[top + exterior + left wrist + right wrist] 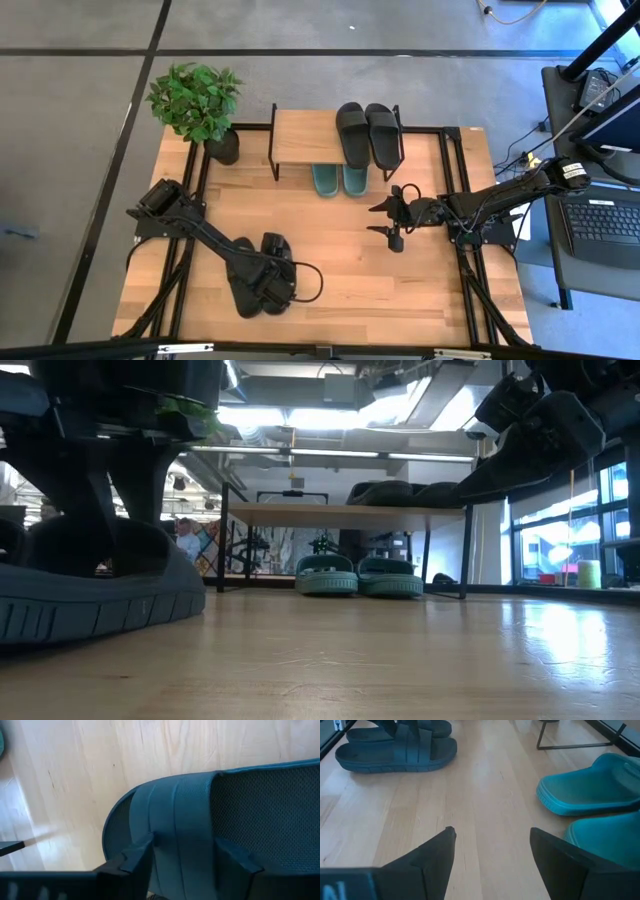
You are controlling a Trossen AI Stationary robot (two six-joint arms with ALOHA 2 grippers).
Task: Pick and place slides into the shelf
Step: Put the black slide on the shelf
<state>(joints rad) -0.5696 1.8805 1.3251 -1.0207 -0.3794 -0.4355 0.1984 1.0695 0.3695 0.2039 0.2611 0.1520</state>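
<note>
Black rubber fills the left wrist view: the left gripper (182,852) sits low over the wide strap of a black slide (210,815), one finger (137,855) on each side of the strap, spread apart and not yet pinching it. In the high view this gripper (262,283) is at the lower left of the frame, over the last black pair (262,272) lying on the table (350,270).

The risk, as I judge it, is a shallow or off-centre bite. If the fingers close on the strap's edge instead of across it, the soft rubber could fold and the slide could slip out or swing during the lift. Its partner lies touching or just beside it, so it could be dragged along too. I cannot tell how far under the strap the fingers reach.

The shelf (300,135) stands at the upper middle of the high view. Its wooden top board holds a black pair (367,135) on its right part, with the left part bare. The lower tier holds the green pair (340,180), heels poking out toward the arms.

The right gripper (393,222) waits right of centre, fingers spread and holding nothing. A potted plant (195,100) stands at the table's upper left corner.
</note>
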